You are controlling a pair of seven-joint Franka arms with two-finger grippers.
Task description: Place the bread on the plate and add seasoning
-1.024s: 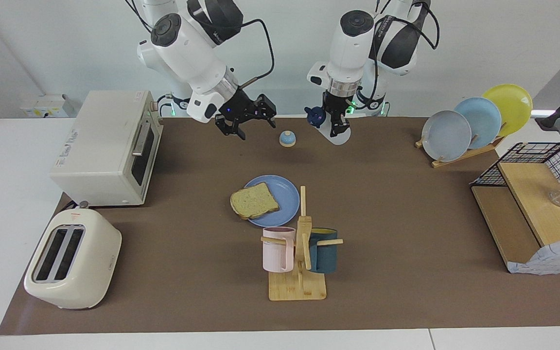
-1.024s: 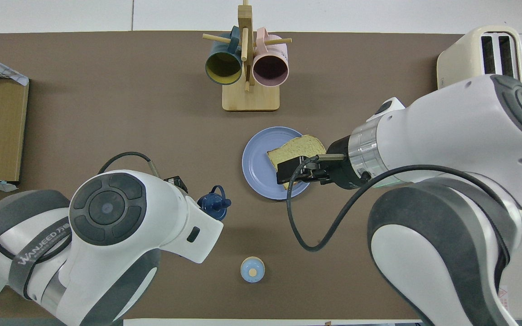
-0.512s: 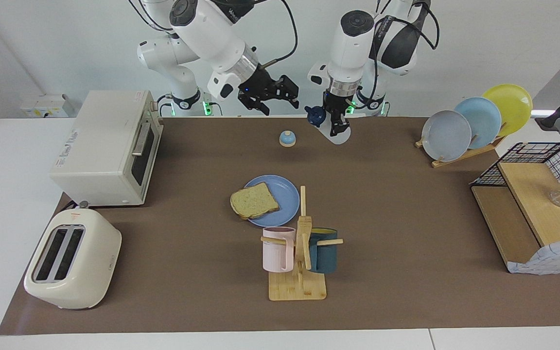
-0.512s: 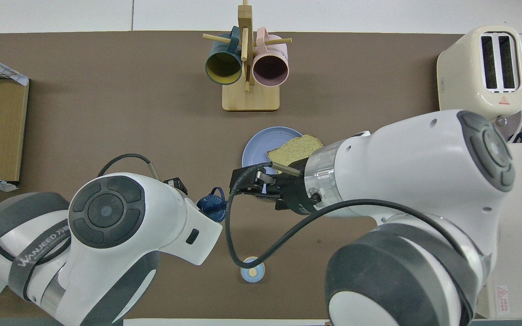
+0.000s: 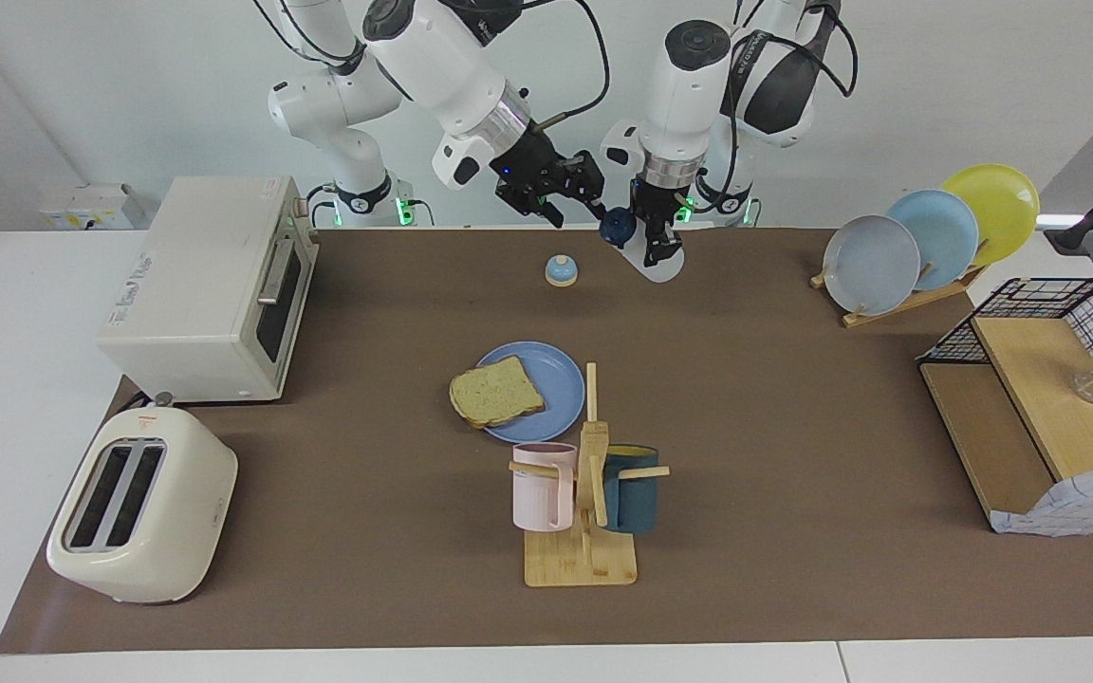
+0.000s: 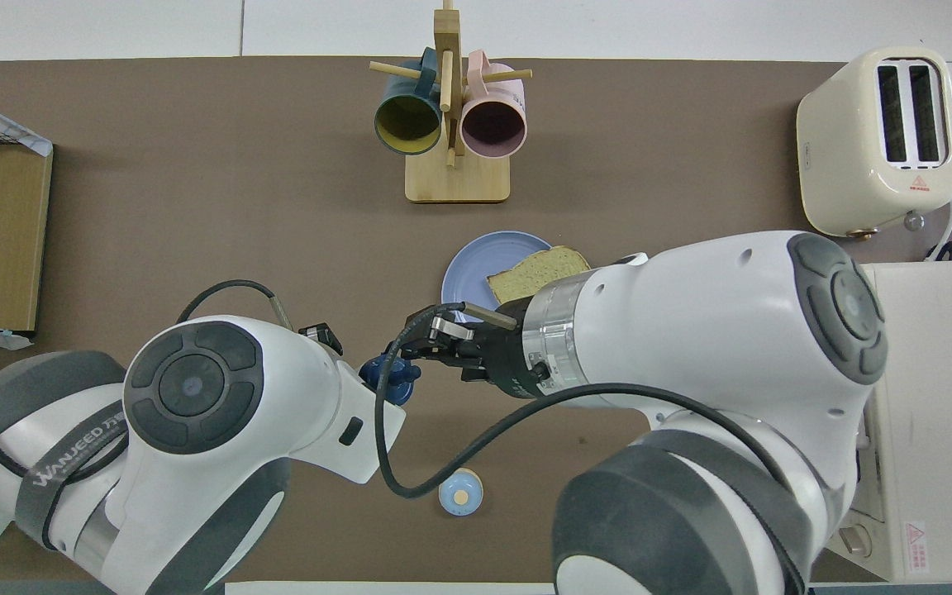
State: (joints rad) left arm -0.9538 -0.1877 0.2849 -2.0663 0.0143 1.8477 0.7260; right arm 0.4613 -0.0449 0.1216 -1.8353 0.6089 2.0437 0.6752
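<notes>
Seasoning hangs tilted in the left gripper, clamped there above the mat, well in from the edge nearest the robots. Its long axis runs slantwise: the dark navy cap points up and toward the right arm's end of the table, while the whitish body slopes down toward the left arm's end. The right gripper is right at the cap, fingers open but not yet around it; whether they touch it cannot be told.

The bread lies flat on the plate, with one corner overhanging the rim toward the right arm's end. The plate sits mid-table, just nearer the robots than the wooden mug rack, which carries a pink mug and a dark teal mug. A small blue-domed bell stands on the mat between the plate and the robots.

A brown mat covers the white table. At the right arm's end stand a toaster oven and a cream toaster; at the left arm's end, a rack of three plates and a wire-and-wood shelf. The wall is plain white.
</notes>
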